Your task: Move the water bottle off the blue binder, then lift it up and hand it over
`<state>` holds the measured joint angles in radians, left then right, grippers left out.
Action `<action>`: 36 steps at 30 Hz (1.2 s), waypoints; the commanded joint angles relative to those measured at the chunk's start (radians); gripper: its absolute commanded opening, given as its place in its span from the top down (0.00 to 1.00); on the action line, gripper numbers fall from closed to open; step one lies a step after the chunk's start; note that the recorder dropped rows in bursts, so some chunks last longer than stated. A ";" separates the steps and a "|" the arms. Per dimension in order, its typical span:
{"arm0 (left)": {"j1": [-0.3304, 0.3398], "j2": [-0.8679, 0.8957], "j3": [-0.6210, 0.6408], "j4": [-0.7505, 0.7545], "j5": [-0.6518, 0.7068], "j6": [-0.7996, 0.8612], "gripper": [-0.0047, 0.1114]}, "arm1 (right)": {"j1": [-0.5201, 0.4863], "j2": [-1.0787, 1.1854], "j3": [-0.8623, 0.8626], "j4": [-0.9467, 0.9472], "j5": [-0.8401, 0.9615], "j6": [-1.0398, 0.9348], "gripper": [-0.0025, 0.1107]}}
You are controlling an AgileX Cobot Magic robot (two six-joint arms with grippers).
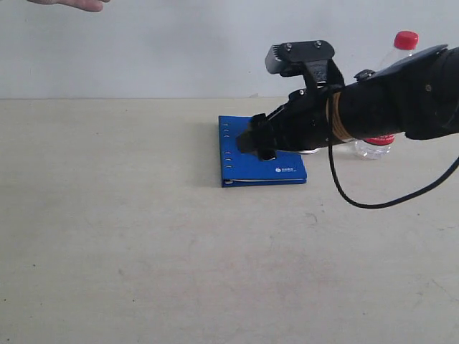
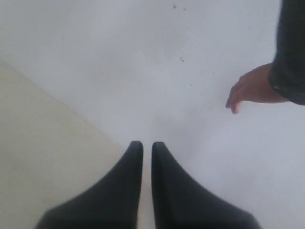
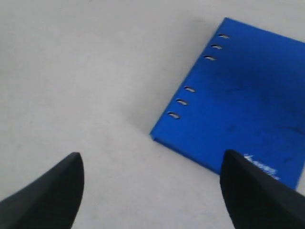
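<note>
At the far left, your left pincer (image 2: 147,144) is clenched on nothing, its two black fingers pressed nearly together with only a thin slit between them. Its wrist camera looks at a pale wall, where a person's hand (image 2: 252,90) reaches in from a dark sleeve, fingers pointing down. In the exterior view that hand (image 1: 72,4) shows only as a sliver at the upper left edge, above the beige table (image 1: 143,251).

Near the middle of the table, the blue binder (image 1: 251,170) lies flat and closed, with its slotted spine edge to the left and a small white logo in its near right corner. Your right pincer (image 1: 254,140) hovers over the binder, released, its fingers spread wide and holding nothing. Its wrist camera shows the binder (image 3: 243,95) beyond the gap between the fingers (image 3: 152,157).

To the right, the water bottle (image 1: 401,46) stands upright on the table, off the binder and apart from it. Your right arm hides its middle, so only the red cap and the base show.
</note>
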<state>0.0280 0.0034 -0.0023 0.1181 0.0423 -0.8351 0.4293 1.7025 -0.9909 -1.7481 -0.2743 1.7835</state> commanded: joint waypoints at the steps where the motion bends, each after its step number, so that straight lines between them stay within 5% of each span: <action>1: -0.003 -0.003 0.002 -0.010 0.134 -0.077 0.90 | -0.003 -0.004 0.002 0.004 0.115 0.017 0.35; 5: -0.003 -0.003 0.002 -0.020 0.204 -0.100 0.90 | -0.003 0.000 0.002 0.004 0.134 0.070 0.35; 11: -0.003 0.114 0.002 -0.056 -0.153 -0.179 0.90 | -0.003 0.059 0.002 0.004 0.193 0.105 0.35; 15: -0.019 0.393 -0.014 0.398 -0.284 -0.283 0.90 | -0.003 0.076 0.002 0.004 0.128 0.105 0.35; 17: -0.033 0.580 -0.066 0.689 -0.459 -0.412 0.90 | -0.003 0.076 0.002 0.004 0.103 0.090 0.35; 20: -0.040 0.861 -0.174 0.860 -0.649 -0.482 0.90 | -0.003 0.074 0.002 0.004 0.095 0.087 0.35; 26: -0.072 1.379 -0.398 0.886 -0.846 -0.413 0.90 | -0.013 0.074 0.002 0.004 0.040 0.115 0.35; 29: -0.238 1.629 -0.521 0.845 -0.830 -0.387 0.90 | -0.103 0.077 0.002 0.004 0.036 0.190 0.35; 33: -0.416 1.821 -0.658 0.582 -0.792 -0.147 0.90 | -0.224 0.129 -0.004 0.004 -0.157 0.056 0.35; 36: -0.438 1.898 -0.731 0.514 -0.724 -0.078 0.90 | -0.240 0.203 -0.049 0.004 -0.185 0.007 0.35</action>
<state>-0.3877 1.8452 -0.6821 0.7172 -0.7406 -0.9875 0.2088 1.8493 -1.0028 -1.7444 -0.4223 1.8419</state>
